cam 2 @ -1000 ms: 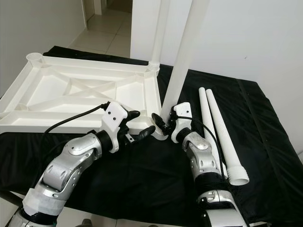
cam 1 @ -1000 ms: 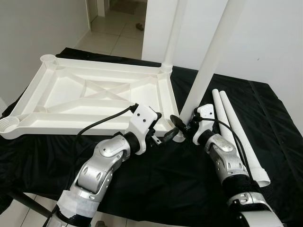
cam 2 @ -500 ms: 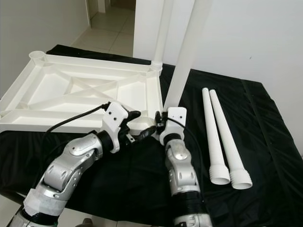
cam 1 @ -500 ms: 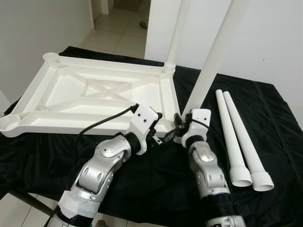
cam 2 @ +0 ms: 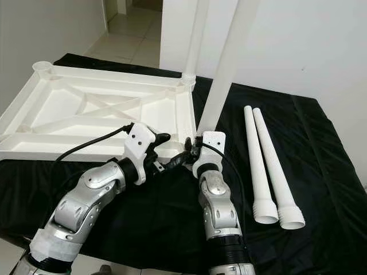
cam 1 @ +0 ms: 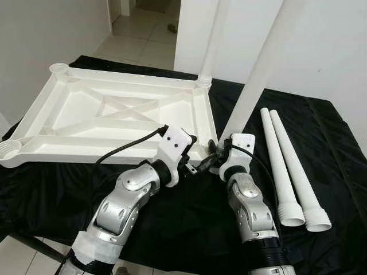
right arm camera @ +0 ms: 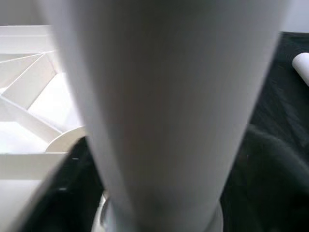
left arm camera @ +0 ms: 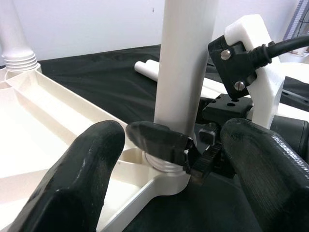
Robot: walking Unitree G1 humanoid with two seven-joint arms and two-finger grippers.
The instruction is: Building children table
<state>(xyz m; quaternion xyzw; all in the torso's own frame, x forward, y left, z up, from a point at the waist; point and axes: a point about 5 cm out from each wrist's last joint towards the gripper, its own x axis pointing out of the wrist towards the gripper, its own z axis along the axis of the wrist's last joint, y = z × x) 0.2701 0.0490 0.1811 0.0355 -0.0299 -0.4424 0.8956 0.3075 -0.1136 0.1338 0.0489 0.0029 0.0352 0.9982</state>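
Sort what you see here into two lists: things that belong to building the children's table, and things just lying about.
Part of the job:
- upturned tabletop
- leg being fitted
- fitted leg
- two spare legs
- right gripper
- left gripper

Lying about:
- black cloth

A white tabletop (cam 2: 97, 109) lies upside down on a black cloth (cam 2: 321, 166), its ribbed underside facing up and round sockets at the corners. At the far right corner a white leg (cam 2: 195, 40) stands upright in its socket. At the near right corner a second leg (cam 2: 226, 63) rises at a slight tilt (its foot is hidden behind the grippers). The right gripper (cam 2: 194, 150) is at that foot, with the left gripper (cam 2: 169, 150) just beside it, fingers apart, pointing at the same corner. Two loose legs (cam 2: 265, 163) lie side by side on the cloth, flared ends nearest the robot.
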